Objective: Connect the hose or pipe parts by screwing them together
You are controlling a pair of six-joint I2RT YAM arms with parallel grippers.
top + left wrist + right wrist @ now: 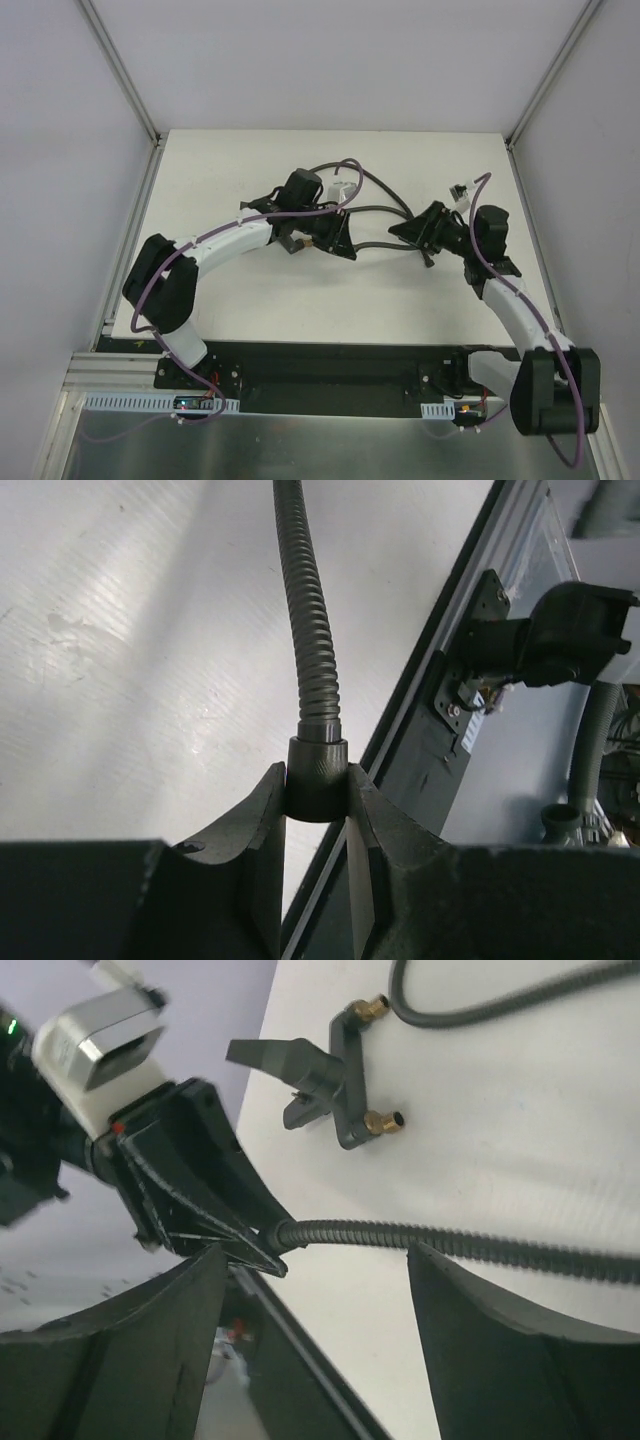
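The dark-grey ribbed hose (310,630) runs up from its black end connector (317,760), and my left gripper (316,780) is shut on that connector. In the top view the left gripper (338,238) sits mid-table with the hose (385,246) leading right to my right gripper (425,238). The right gripper (315,1255) stands wide open; the hose (450,1243) passes just beyond its fingertips, touching neither. The black T-shaped fitting (345,1080) with brass tips lies loose on the table past the hose, beside the left gripper (200,1190).
More of the hose (500,1005) curves across the table behind the fitting, and it loops toward the back (330,168). Purple cables (375,185) run along both arms. The black base rail (420,740) edges the table on the near side.
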